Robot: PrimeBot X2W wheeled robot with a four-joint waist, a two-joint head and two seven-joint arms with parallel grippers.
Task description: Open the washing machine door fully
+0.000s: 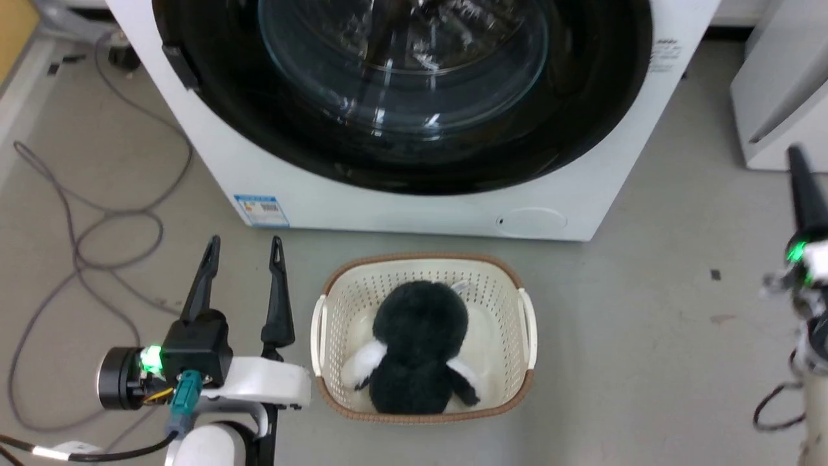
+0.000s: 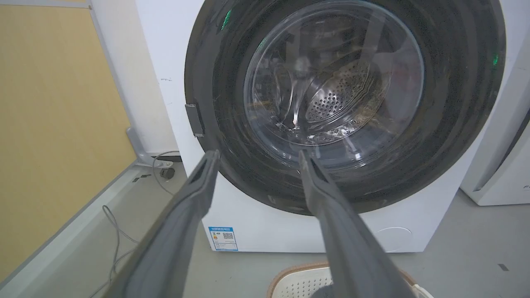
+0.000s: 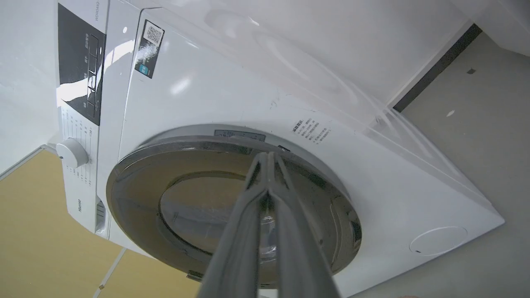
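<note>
Left gripper (image 1: pixel 245 241), released, is hovering before the washing machine (image 1: pixel 401 210) I am facing; right gripper (image 3: pixel 268 157), clenched empty, is pointing at the washing machine door (image 1: pixel 291 136), standing slightly ajar.

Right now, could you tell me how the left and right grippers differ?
The left gripper is open with a wide gap; the right gripper is shut tight. The left gripper sits beside the basket; the right gripper is well away from it. Both hold nothing and face the door.
</note>
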